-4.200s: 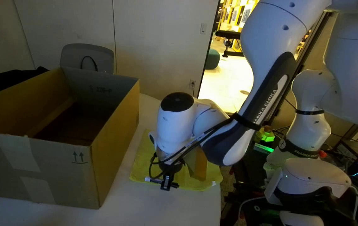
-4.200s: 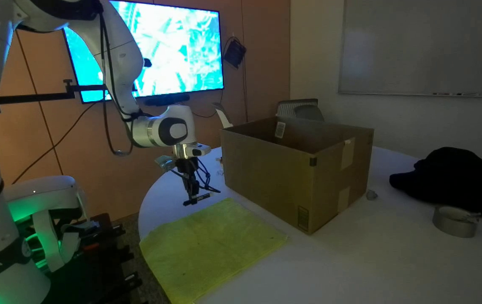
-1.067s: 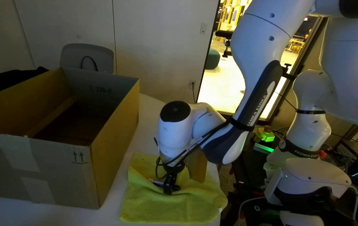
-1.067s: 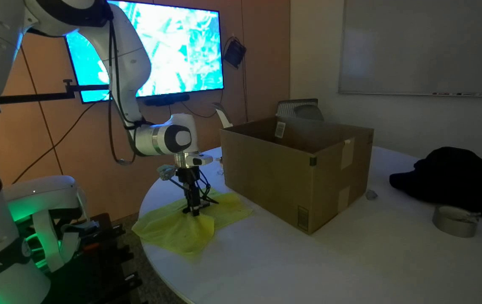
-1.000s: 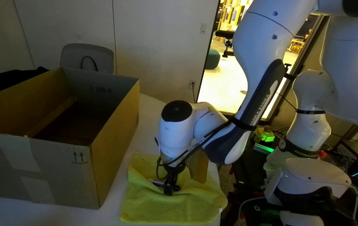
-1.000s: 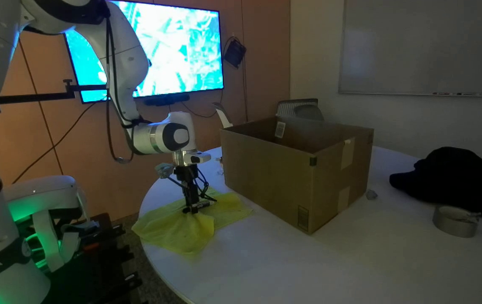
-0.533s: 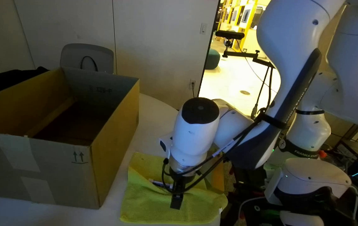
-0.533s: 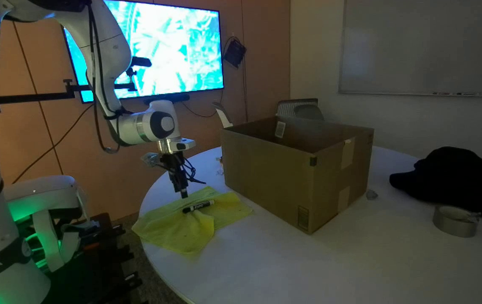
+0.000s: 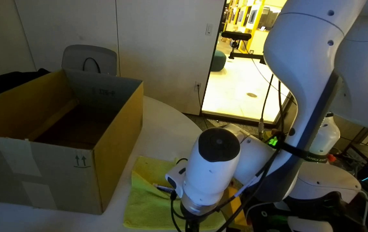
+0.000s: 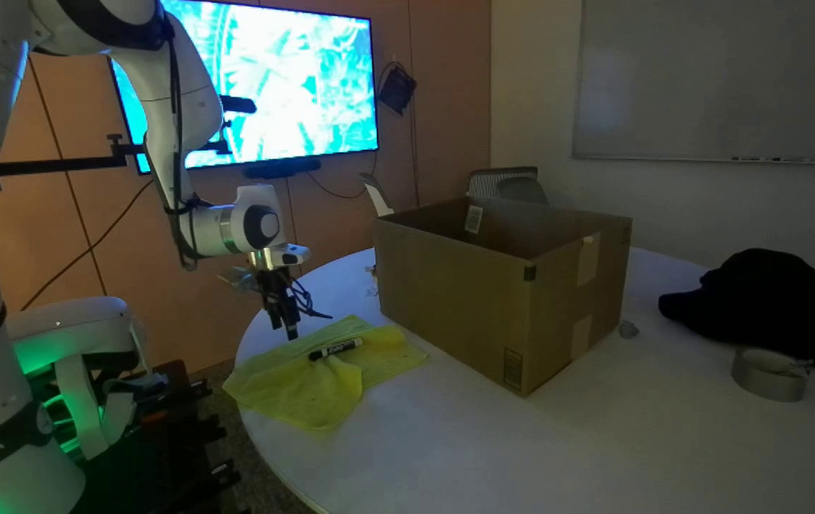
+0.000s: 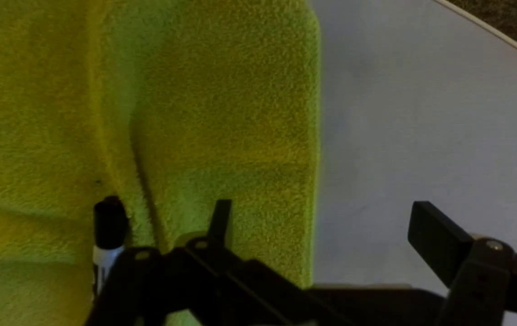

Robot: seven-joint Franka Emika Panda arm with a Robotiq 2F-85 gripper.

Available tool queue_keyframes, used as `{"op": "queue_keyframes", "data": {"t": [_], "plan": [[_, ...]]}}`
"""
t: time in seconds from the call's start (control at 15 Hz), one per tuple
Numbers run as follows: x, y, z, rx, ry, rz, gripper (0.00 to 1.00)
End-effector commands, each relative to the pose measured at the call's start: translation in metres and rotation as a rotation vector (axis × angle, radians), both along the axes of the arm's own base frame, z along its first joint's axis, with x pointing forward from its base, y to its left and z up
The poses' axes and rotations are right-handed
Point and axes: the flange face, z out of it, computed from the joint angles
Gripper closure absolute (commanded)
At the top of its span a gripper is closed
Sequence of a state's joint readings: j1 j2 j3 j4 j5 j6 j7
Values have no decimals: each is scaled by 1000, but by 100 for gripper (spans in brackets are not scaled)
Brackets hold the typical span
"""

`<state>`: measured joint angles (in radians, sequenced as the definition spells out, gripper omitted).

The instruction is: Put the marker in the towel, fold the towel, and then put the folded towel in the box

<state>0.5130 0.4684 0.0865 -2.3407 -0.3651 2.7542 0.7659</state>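
Note:
The yellow-green towel point(image 10: 293, 403) lies rumpled on the table, a ridge point(image 11: 104, 104) of cloth running across it. On top of it rests the marker point(image 10: 336, 349), black-capped with a white barrel; the wrist view shows the marker's capped end point(image 11: 108, 226) beside that ridge, the rest cut off by a finger and the frame. My gripper point(image 11: 321, 203) is wide open and empty, one finger over the cloth, the other past its edge over bare table. In an exterior view my gripper point(image 10: 286, 332) hangs above the towel's far side, apart from the marker. The cardboard box point(image 10: 450, 307) stands open-topped beside the towel.
On the white table point(image 10: 593, 450), beyond the box, are a roll of tape point(image 10: 768, 375), a small grey lump point(image 10: 628, 329) and a dark heap of cloth point(image 10: 757, 300). The table's curved rim point(image 11: 494, 34) crosses the wrist view's corner.
The towel, flat about four seconds ago, has been dragged and bunched. My gripper has released the marker onto it, then lifted and moved away from the marker. The box has stayed still.

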Motion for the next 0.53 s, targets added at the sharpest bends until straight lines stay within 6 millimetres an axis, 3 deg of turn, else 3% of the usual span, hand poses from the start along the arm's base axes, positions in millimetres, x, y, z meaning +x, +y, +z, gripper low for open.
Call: {"op": "queue_keyframes", "data": {"t": [0.0, 0.4, 0.47], "plan": [[10, 4, -21, 18, 21, 33, 0], [21, -3, -37, 33, 63, 27, 0], [22, -5, -37, 43, 68, 25, 18]]}}
